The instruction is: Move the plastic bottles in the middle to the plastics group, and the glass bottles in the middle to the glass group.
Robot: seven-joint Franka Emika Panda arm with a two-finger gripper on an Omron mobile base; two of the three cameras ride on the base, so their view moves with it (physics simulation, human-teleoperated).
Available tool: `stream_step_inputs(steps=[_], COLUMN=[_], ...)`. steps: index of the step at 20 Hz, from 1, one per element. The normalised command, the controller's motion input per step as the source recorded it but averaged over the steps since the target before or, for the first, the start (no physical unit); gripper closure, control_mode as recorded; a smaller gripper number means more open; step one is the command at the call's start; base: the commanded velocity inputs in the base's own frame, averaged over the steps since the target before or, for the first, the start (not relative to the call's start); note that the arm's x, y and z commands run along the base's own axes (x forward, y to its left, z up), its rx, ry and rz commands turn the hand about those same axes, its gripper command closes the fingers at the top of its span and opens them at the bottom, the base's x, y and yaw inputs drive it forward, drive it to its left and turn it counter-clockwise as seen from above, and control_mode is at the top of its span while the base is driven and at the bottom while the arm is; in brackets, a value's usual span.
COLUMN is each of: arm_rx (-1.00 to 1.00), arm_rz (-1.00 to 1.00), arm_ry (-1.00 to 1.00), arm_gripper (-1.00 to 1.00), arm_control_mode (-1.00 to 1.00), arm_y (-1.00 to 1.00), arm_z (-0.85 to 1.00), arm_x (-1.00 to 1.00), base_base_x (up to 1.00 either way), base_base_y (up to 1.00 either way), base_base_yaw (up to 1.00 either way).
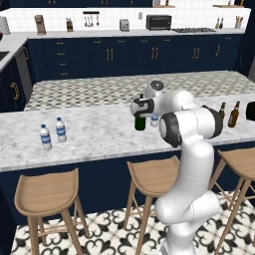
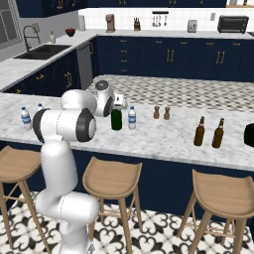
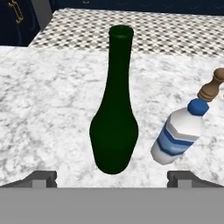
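Note:
A tall dark green wine bottle [image 3: 114, 131] stands upright mid-counter, also seen as the green bottle [image 1: 140, 123] [image 2: 116, 120]. My gripper [image 3: 112, 177] [image 1: 141, 110] [image 2: 118, 103] hovers close by its neck, open, with a fingertip [image 3: 42, 178] on each side and no contact. A small clear plastic bottle [image 3: 177, 133] [image 1: 154, 120] [image 2: 132, 117] with a blue label stands just right of the green one. The plastics group, two matching water bottles [image 1: 46, 137] [image 1: 61, 129], stands far left. On the right, two brown beer bottles [image 2: 199, 131] [image 2: 218, 133] stand side by side.
Two tiny brown shakers [image 2: 156, 112] [image 2: 167, 113] stand behind the middle bottles, one shaker [image 3: 211, 87] close to the plastic bottle. A dark object [image 2: 249, 135] sits at the counter's far right. Wooden stools [image 1: 47, 191] line the marble counter's [image 1: 99, 144] near edge.

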Motion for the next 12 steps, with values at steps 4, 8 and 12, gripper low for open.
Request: stream_step_inputs(steps=[4, 8, 12], arm_rx=[0.00, 0.00, 0.00], arm_rz=[0.00, 0.00, 0.00], arm_ry=[0.03, 0.03, 0.00], arm_gripper=[-1.00, -1.00, -1.00], arm_control_mode=[-1.00, -1.00, -1.00], arm_y=[0.09, 0.01, 0.00], arm_z=[-0.02, 0.00, 0.00], arm_x=[0.22, 0.27, 0.24], base_base_x=[0.00, 0.00, 0.00], base_base_y=[0.00, 0.00, 0.00], base_base_yaw=[0.00, 0.00, 0.00])
